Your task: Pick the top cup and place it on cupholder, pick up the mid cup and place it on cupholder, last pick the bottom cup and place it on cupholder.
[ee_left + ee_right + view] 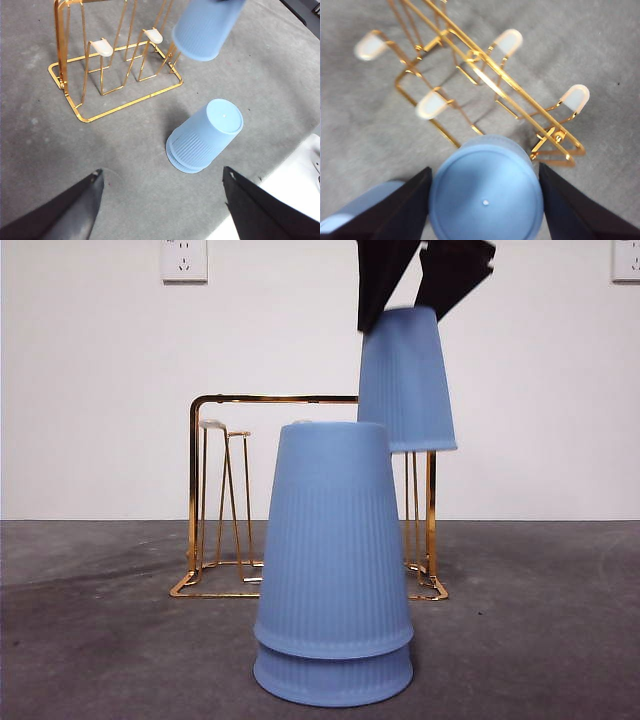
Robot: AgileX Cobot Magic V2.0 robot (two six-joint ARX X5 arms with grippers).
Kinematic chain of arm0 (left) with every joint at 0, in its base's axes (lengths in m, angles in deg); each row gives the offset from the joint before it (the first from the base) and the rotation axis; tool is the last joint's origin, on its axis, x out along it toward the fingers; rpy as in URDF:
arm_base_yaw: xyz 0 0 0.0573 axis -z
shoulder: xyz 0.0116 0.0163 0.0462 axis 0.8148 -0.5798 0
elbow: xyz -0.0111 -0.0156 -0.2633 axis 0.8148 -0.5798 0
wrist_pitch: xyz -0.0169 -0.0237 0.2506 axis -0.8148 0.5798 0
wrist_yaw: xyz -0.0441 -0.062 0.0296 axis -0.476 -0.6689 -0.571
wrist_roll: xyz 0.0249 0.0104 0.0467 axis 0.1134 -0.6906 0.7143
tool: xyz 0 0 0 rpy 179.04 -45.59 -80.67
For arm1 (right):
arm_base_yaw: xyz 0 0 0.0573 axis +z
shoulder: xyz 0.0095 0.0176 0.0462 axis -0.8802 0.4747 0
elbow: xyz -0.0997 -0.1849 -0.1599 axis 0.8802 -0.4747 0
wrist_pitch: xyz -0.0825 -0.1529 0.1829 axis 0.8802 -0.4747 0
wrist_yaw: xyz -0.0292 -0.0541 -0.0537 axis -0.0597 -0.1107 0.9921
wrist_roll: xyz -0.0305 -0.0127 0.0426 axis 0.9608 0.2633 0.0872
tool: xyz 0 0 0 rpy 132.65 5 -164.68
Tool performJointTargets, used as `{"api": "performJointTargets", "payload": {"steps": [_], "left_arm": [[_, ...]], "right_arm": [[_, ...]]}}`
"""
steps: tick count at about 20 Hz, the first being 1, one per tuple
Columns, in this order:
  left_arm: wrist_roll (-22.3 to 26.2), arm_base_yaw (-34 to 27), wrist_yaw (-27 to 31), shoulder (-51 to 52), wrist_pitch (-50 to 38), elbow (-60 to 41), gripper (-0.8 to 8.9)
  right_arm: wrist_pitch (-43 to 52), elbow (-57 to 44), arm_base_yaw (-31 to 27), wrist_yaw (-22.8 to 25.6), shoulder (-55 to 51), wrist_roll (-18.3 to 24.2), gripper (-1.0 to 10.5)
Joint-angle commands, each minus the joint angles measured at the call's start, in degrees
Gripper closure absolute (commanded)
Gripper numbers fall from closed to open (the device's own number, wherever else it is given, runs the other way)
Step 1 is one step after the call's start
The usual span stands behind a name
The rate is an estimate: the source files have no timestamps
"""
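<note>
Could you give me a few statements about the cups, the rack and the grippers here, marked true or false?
1. The right gripper holds a blue cup upside down in the air. True.
2. The held cup already sits on a peg of the gold rack. False: it hangs above the rack, and every white-tipped peg that shows is bare.
3. Two blue cups stand nested, upside down, on the table in front of the rack. True.
4. The left gripper grips the nested cups. False: its jaws are open and apart from the stack.
5. The rack lies tipped over. False: it stands upright.
</note>
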Motion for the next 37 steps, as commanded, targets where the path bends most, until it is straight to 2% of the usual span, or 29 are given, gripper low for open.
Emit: {"api": "performJointTargets", "payload": {"steps": [1,11,14,18,21,25,29,33,37], "left_arm": [[-0.02,0.31,-0.28,-0.26,-0.63,1.53,4.38],[-0.02,0.31,-0.28,-0.26,-0.63,1.53,4.38],[-0.02,0.31,-0.26,-0.26,-0.63,1.53,4.37],[-0.04,0.31,-0.28,-0.26,-0.63,1.53,4.31],[-0.04,0.31,-0.28,-0.26,-0.66,1.53,3.57],[-0.07,0.57,-0.28,-0.33,-0.7,1.53,3.41],[-1.42,2.05,-0.28,-1.53,-1.53,1.7,3.41],[-3.15,6.54,0.66,-5.14,-4.52,2.75,3.42],[-4.07,13.18,5.01,-10.49,-7.72,5.01,3.42]], "right_arm": [[2.25,-0.68,0.13,-0.63,1.36,0.31,8.0],[15.23,-14.32,-1.01,-2.12,1.49,-2.82,7.9],[17.05,-16.33,-1.09,-2.12,1.49,-3.04,6.8],[17.11,-16.59,-1.18,-2.1,1.29,-3.17,6.0],[17.11,-16.48,-1.2,-2.03,-0.17,-3.13,5.5],[16.28,-16.48,-1.2,-1.44,-5.55,-3.15,5.5],[10.8,-16.48,-0.87,-1.77,-14.19,-3.15,5.5],[6.73,-17.97,-0.04,-4.17,-23.21,-3.15,5.5],[8.52,-27.52,0.46,-5.18,-34.16,-4.98,5.5]]}}
